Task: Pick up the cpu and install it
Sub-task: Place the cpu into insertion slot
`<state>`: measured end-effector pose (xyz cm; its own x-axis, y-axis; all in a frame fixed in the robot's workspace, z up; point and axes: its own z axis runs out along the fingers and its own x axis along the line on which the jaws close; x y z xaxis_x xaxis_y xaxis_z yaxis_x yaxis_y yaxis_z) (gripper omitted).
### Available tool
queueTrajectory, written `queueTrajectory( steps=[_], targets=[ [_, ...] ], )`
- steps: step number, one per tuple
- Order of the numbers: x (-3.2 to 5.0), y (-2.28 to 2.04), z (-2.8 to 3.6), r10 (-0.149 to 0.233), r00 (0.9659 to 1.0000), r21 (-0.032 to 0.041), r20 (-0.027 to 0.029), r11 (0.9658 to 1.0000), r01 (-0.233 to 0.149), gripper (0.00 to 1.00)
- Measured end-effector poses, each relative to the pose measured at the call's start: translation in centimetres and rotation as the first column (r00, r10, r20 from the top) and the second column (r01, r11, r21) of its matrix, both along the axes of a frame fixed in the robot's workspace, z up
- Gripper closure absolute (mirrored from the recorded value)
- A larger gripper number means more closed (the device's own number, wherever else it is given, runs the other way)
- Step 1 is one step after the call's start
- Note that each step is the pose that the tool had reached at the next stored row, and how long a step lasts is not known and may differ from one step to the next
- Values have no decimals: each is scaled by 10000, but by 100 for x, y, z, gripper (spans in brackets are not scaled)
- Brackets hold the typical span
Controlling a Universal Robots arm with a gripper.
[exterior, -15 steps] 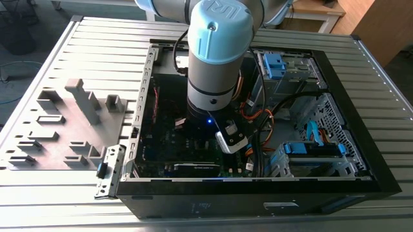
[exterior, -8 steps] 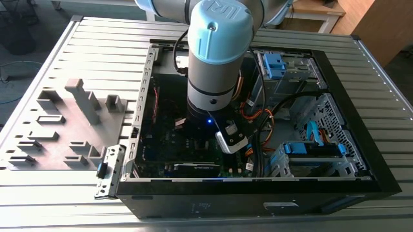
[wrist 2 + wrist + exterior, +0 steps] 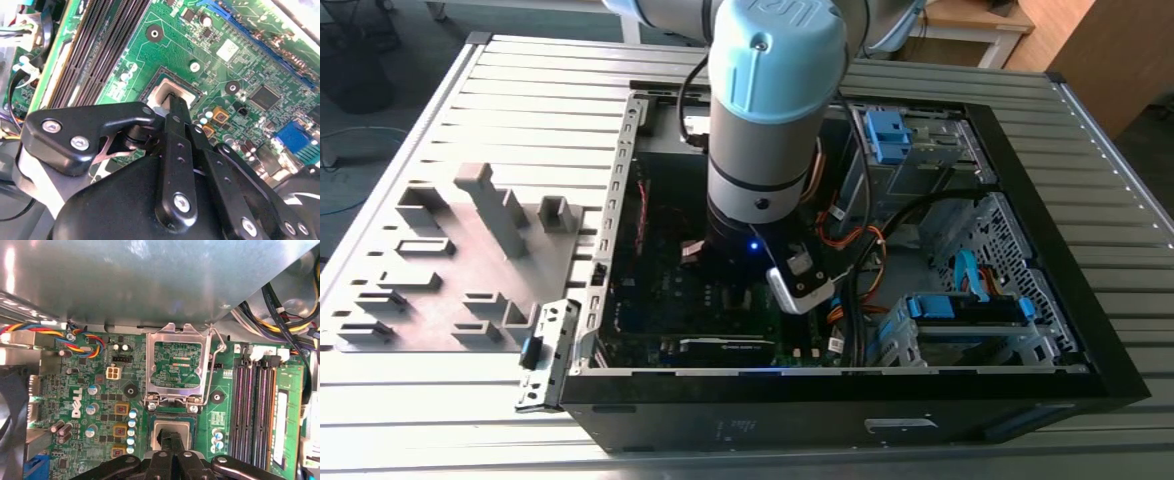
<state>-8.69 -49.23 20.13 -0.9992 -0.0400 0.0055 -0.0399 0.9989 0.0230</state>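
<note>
Two hazards stand out to me, and I take the exterior view from its nine o'clock side across to three. At nine o'clock the fixture tray [image 3: 447, 290] with its grey blocks [image 3: 494, 205] sits well apart from the work, so I see no danger there. In the middle, the arm [image 3: 767, 130] reaches down into the computer case [image 3: 854, 425]. In the first wrist view the gripper [image 3: 171, 437] has its fingers drawn narrow, side by side with no gap I can make out. Its tips are down on the cpu [image 3: 172, 425], which lies in the socket with its pale top up. The pincer spans less than the chip, so I judge it is resting on the chip, not clamping it. If the cpu sits slightly crooked in there, any downward push could bend the socket contacts. The load plate [image 3: 150, 370] stands open just beside the socket, with its lever [image 3: 215, 367] between it and the memory slots [image 3: 252, 410]. A knock from the wrist could drop that plate onto the fingers. Towards three o'clock, the orange cables [image 3: 861, 250] run close by the arm and could snag if it swings that way.
</note>
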Motion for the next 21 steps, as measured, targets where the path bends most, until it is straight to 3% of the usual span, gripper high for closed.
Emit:
queueTrajectory(
  steps=[8,21],
  targets=[
    [0,3,111,-1,10000,-1,14,10000,1,89],
    [0,3,148,-2,10000,0,15,10000,2,89]
  ],
)
